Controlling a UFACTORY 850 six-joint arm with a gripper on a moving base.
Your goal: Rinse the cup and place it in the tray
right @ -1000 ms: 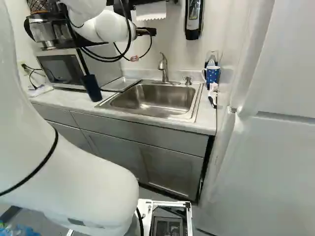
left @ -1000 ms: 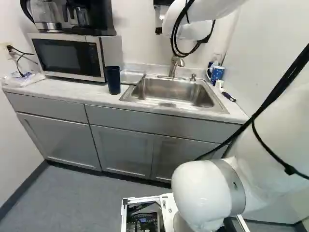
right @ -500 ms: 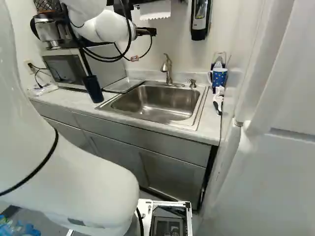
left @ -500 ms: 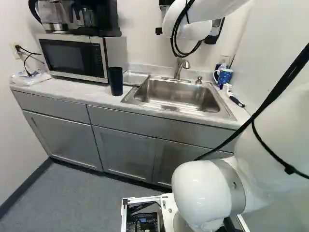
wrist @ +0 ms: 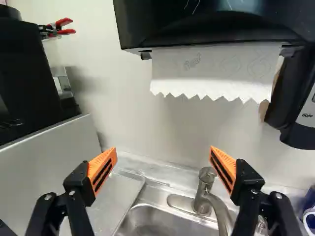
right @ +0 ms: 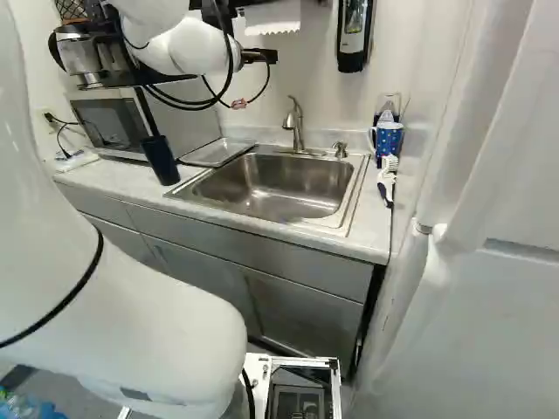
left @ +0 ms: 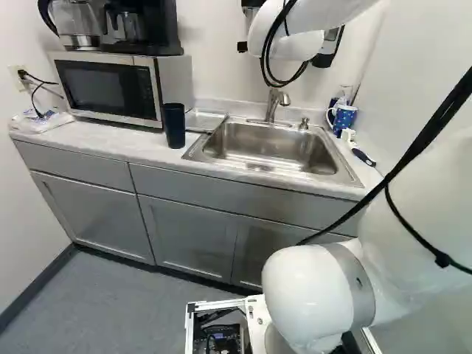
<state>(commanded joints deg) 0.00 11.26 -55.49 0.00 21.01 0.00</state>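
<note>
My gripper shows in the right base view as a dark part at the arm's end, high above the counter. In the wrist view the gripper has its orange-padded fingers wide apart, nothing between them. A tall dark blue cup stands upright on the counter, between microwave and sink. Behind it the shallow metal tray lies against the sink's side; the wrist view shows the tray below one finger. The sink has a faucet at its back.
A microwave with a coffee maker on top stands beside the cup. Beyond the sink are a dotted blue mug and a brush. A paper towel dispenser and soap dispenser hang on the wall.
The base has moved: the kitchen scene has shifted in both base views, mostly in the earlier half second. My arm keeps its pose against its lowest joint. Cup and tray have not moved on the counter.
</note>
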